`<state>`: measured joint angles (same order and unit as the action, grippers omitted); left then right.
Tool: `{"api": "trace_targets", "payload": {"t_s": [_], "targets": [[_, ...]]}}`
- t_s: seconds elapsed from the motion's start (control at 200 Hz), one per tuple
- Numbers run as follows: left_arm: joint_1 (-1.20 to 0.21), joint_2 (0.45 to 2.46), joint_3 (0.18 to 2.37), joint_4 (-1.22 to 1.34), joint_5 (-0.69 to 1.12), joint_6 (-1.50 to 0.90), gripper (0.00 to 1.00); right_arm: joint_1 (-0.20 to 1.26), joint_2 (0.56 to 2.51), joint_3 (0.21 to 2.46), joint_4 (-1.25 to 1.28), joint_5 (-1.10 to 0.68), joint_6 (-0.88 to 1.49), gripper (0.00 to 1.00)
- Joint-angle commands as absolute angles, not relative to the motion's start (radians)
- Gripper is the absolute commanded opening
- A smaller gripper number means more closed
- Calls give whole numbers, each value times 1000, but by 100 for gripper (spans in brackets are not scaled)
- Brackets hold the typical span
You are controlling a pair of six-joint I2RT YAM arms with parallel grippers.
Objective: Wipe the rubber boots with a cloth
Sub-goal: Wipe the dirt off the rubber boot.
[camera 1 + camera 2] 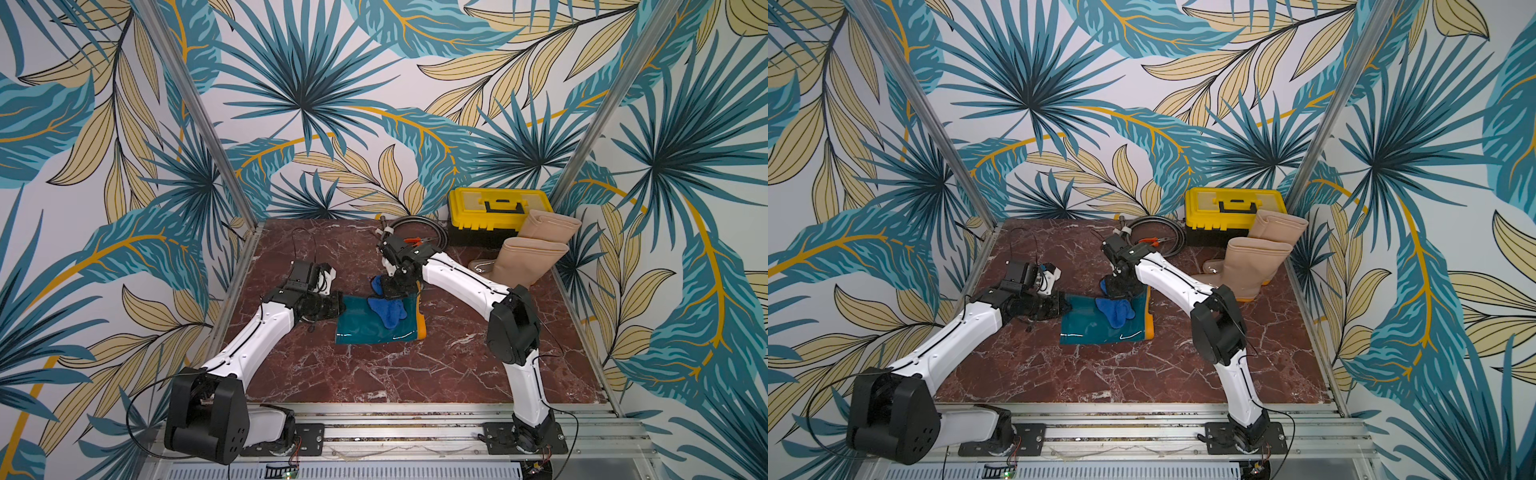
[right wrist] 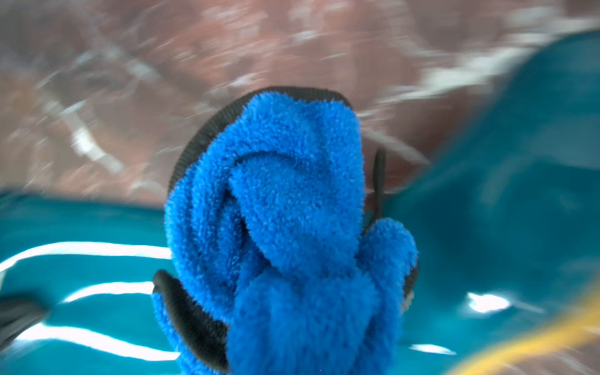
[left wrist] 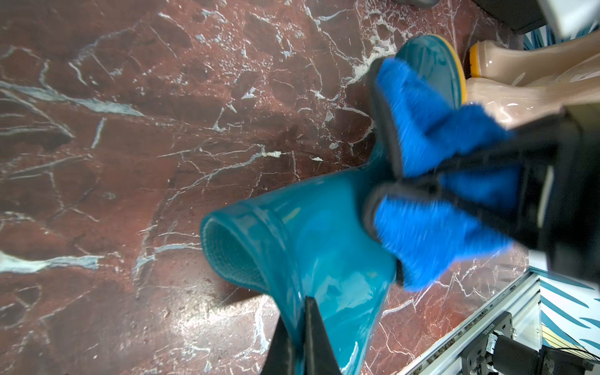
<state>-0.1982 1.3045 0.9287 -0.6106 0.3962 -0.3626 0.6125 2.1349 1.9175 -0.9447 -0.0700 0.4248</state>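
Note:
A dark teal rubber boot [image 1: 365,328] [image 1: 1088,328] lies on its side mid-table, its orange-yellow sole toward the right. My left gripper [image 1: 338,309] [image 1: 1066,308] is shut on the rim of its shaft; the left wrist view shows both fingers pinching the teal wall [image 3: 303,331]. My right gripper [image 1: 392,289] [image 1: 1119,286] is shut on the blue fluffy cloth [image 1: 388,312] [image 1: 1116,312] [image 2: 292,227] and presses it onto the boot near the ankle. The cloth hides the right fingers in the right wrist view. Two beige boots [image 1: 528,262] [image 1: 1252,262] stand upright at the back right.
A yellow toolbox [image 1: 498,212] sits at the back right behind the beige boots. Beside it lie a coiled cable [image 1: 419,230] and orange-handled pliers [image 1: 415,240]. Aluminium rails [image 1: 395,415] edge the front of the marble table; patterned walls close three sides.

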Motion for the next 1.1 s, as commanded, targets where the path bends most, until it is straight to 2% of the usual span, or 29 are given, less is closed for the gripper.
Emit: {"api": "trace_targets", "payload": {"t_s": [0.0, 0.08, 0.165, 0.416, 0.516, 0.871, 1.096], "targets": [[-190, 1252, 952, -637, 368, -335, 0, 484, 2049, 1861, -996, 21, 403, 0], [-187, 1238, 947, -637, 364, -335, 0, 472, 2015, 1858, -998, 44, 397, 0], [-187, 1242, 953, -637, 376, -331, 0, 492, 1999, 1841, -968, -36, 431, 0], [-187, 1254, 984, -637, 406, -354, 0, 719, 1995, 1783, -840, -136, 473, 0], [-187, 1232, 983, -637, 405, -356, 0, 761, 2001, 1742, -808, -174, 494, 0], [-178, 1108, 987, -637, 363, -361, 0, 660, 1844, 1543, -862, -15, 469, 0], [-176, 1057, 1078, -637, 371, -398, 0, 598, 1729, 1517, -876, 67, 448, 0]]}}
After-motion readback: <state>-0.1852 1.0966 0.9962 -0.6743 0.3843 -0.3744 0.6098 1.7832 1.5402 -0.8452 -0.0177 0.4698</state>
